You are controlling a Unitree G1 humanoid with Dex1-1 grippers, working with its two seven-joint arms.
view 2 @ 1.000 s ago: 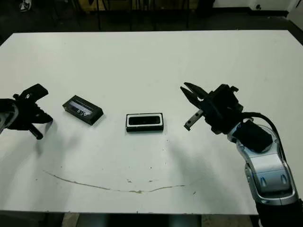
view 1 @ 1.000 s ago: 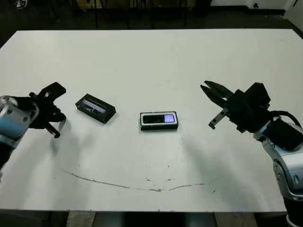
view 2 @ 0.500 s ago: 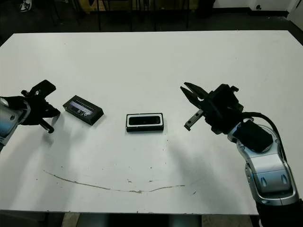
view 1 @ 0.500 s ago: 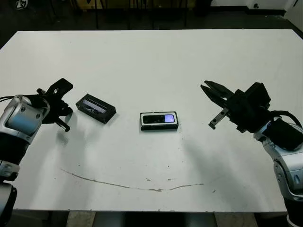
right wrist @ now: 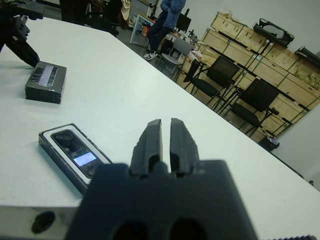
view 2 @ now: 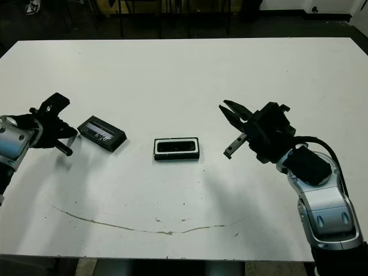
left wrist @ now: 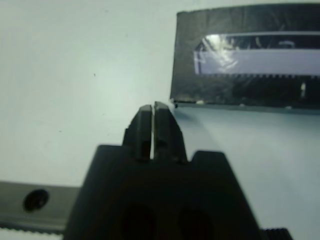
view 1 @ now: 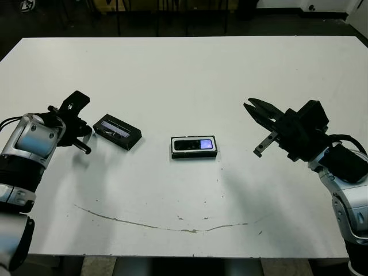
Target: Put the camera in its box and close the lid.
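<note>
The camera (view 1: pixel 193 144), a slim black bar with a bluish-white window, lies inside the white-lined box (view 1: pixel 194 154) at the table's middle. Both also show in the right wrist view: the camera (right wrist: pixel 75 151) and the box (right wrist: pixel 47 141). The lid (view 1: pixel 117 131), black with a pale strip facing up, rests left of the box. My left gripper (view 1: pixel 79 99) is shut and empty, just left of the lid. In its wrist view the left gripper (left wrist: pixel 153 109) is close to a corner of the lid (left wrist: pixel 250 55). My right gripper (view 1: pixel 251 106) hovers shut and empty to the right of the box.
A thin brown curved mark (view 1: pixel 155 225) runs across the white table (view 1: pixel 184 69) near its front edge. In the right wrist view, chairs (right wrist: pixel 252 100), stacked crates (right wrist: pixel 250 40) and a person (right wrist: pixel 169 15) stand beyond the far edge.
My left gripper has moved right, from near the table's left edge up to the lid's left end. The right arm, box, camera and lid have stayed put.
</note>
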